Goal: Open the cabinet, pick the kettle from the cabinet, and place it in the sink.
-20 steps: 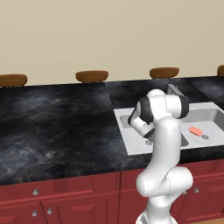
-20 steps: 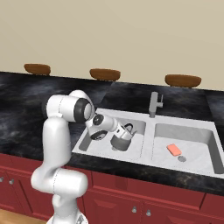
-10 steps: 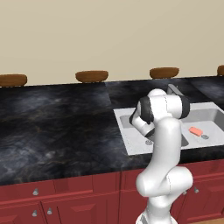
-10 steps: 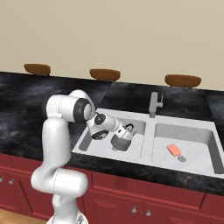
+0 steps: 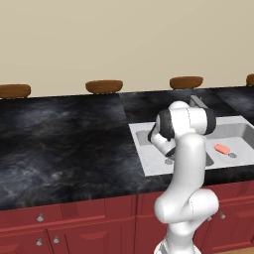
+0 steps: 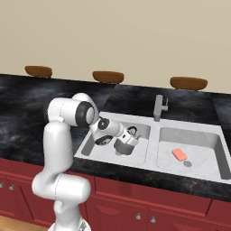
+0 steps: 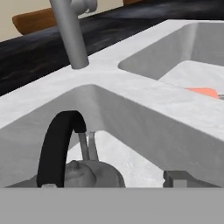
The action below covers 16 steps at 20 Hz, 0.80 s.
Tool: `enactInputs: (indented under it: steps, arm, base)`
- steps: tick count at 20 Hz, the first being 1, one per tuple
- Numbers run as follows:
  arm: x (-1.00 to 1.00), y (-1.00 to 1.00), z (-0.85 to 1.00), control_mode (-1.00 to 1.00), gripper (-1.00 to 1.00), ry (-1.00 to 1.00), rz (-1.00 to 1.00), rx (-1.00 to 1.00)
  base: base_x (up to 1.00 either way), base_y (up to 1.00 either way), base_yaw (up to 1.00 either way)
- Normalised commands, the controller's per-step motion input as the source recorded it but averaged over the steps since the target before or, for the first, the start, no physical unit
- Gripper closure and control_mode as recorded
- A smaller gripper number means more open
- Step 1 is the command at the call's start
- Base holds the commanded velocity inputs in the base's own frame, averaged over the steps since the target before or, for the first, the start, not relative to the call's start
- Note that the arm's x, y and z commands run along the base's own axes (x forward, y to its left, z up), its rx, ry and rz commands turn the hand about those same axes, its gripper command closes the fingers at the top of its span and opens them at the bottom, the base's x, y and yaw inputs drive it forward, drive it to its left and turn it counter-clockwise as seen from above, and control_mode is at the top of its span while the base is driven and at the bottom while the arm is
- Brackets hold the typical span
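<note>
You are looking at the kettle (image 7: 83, 168) sitting in the left basin of the sink (image 6: 151, 157), directly below and just in front of the gripper (image 6: 127, 141), which is reaching down into that basin. In the hand view the kettle's arched dark handle (image 7: 57, 146) is rising to the left of centre, edge-on along the line of sight. One dark finger tip (image 7: 181, 178) is standing well to its right, so the fingers are looking spread, with nothing pinched between them. The coming move is probably turning on this: the kettle is lying close under the fingers, so you are best lifting straight away. The kettle is rounded grey metal; the sink is white, marbled stone with a grey faucet (image 6: 159, 106), and an orange sponge (image 6: 179, 154) is lying in the right basin.
</note>
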Motion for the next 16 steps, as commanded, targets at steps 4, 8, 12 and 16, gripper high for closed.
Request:
enactInputs:
  steps: [4, 8, 12, 16]
  arm:
    - [-0.22, 0.01, -0.13, -1.0, -1.0, -0.02, -0.06, -0.01]
    - [-0.24, 0.05, -0.15, -1.0, -1.0, 0.0, -0.08, -0.02]
    - [-0.08, 0.16, -0.01, -1.0, -1.0, 0.0, -0.07, -0.02]
    - [0.0, 0.25, 0.0, -1.0, -1.0, 0.0, -0.06, -0.05]
  base:
    - [0.0, 0.0, 0.0]
    - [0.0, 0.0, 0.0]
    - [0.0, 0.0, 0.0]
    - [0.0, 0.0, 0.0]
